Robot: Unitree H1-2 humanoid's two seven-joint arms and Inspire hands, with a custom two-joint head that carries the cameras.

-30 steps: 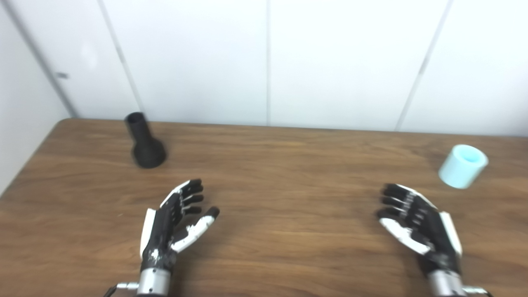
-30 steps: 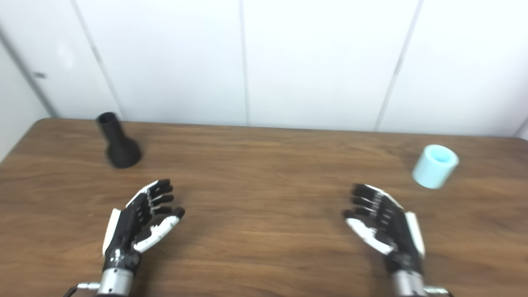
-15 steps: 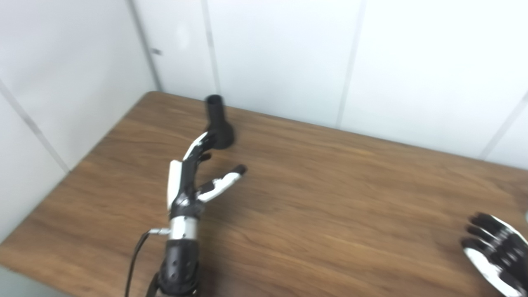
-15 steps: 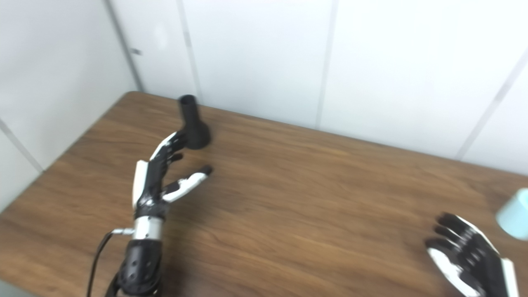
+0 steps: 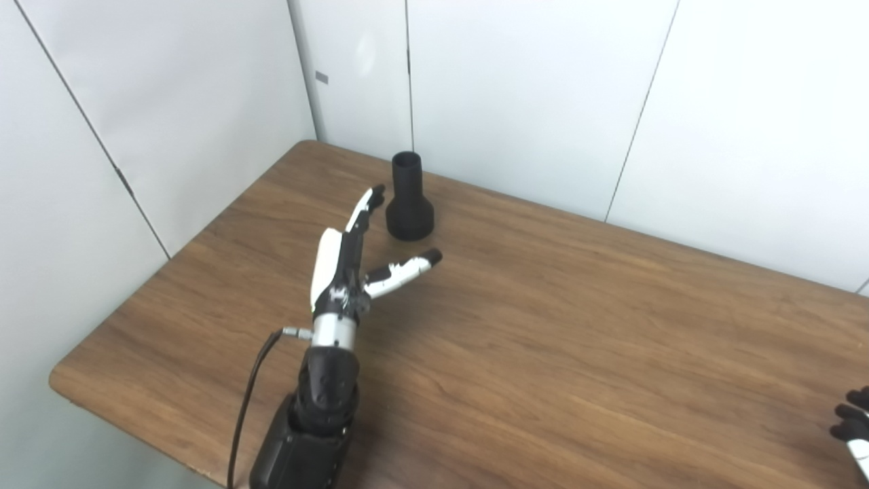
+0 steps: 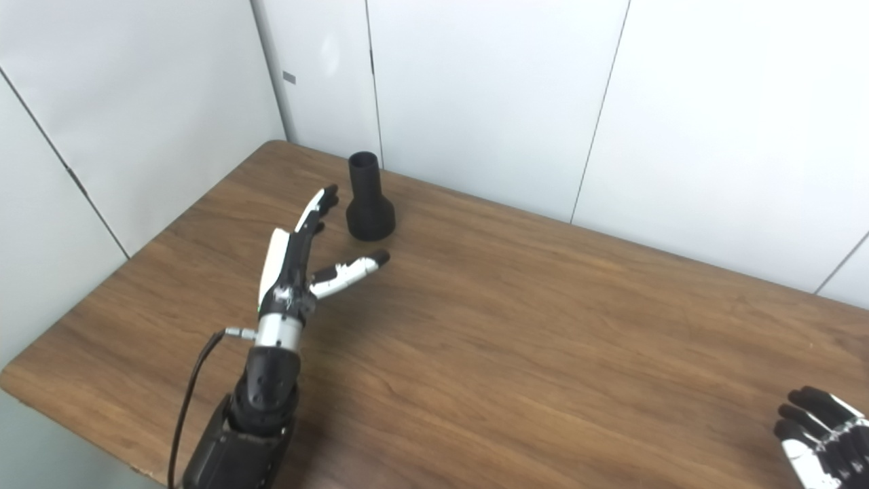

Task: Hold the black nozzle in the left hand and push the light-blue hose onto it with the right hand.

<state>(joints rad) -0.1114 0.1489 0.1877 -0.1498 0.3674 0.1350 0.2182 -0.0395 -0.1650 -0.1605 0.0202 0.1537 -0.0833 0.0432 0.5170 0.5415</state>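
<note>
Black nozzle (image 5: pixel 409 202) upright, spread empty left hand (image 5: pixel 353 255) nearer than before; right hand (image 6: pixel 821 440) unclenched.

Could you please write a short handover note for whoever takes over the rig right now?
Left hand: open, fingers spread, just short of the nozzle, not touching it.
Right hand: open, empty, low at the picture's right edge.
Nozzle: upright near the table's far left corner.
Hose: out of view.
Done: nothing grasped.
Left: grasp nozzle, fetch hose, push it on.
</note>
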